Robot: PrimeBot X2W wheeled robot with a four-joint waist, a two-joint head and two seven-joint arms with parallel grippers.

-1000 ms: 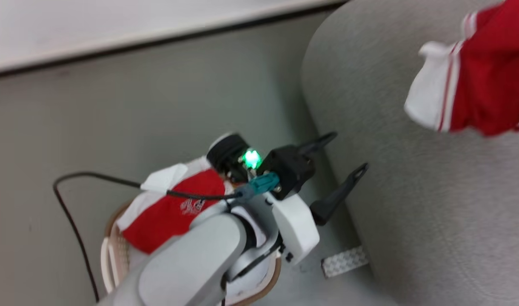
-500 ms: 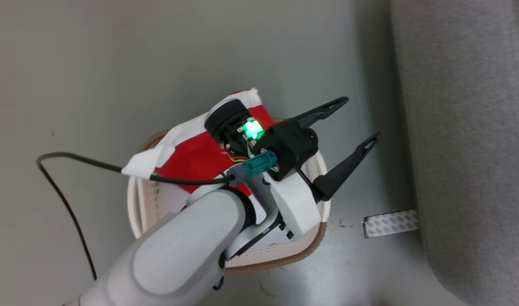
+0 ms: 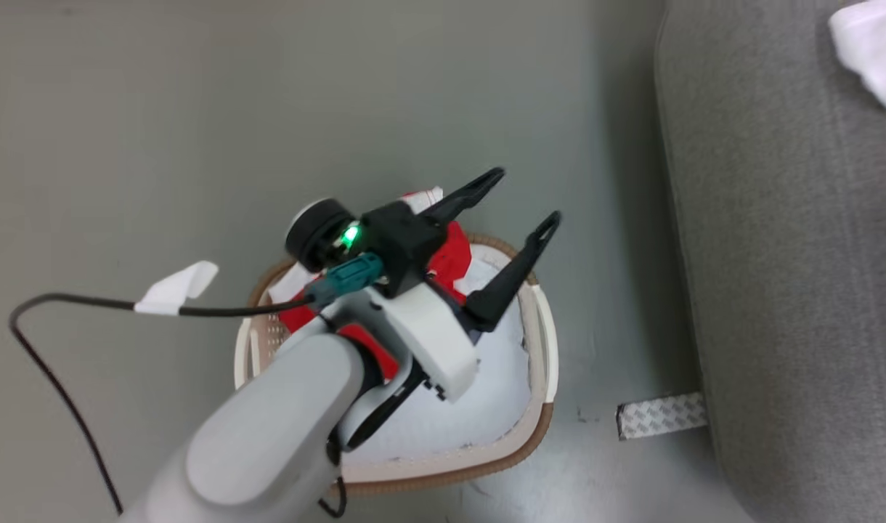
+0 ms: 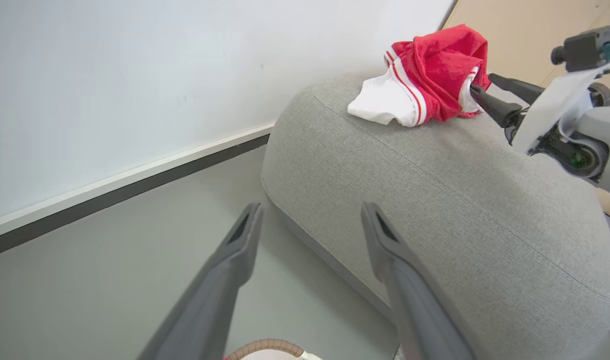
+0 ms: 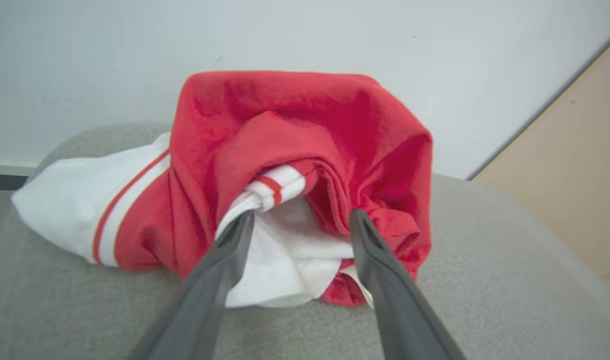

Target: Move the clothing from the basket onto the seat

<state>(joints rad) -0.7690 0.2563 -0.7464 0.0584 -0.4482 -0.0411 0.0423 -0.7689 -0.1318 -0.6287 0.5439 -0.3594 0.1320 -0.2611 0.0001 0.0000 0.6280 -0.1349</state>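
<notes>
Rough woven seat (image 4: 435,200); clothing (image 5: 305,130) thin (seemingly matt).

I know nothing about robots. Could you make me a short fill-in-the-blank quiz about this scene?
1. The crumpled garment on the grey seat is red and ___.
2. The left gripper hangs above the basket with its fingers not shut but ___.
3. The right gripper, fingers apart, is at the crumpled garment on the ___.
4. A second garment, also red, lies in the ___.
Missing words: white; open; seat; basket.
</notes>
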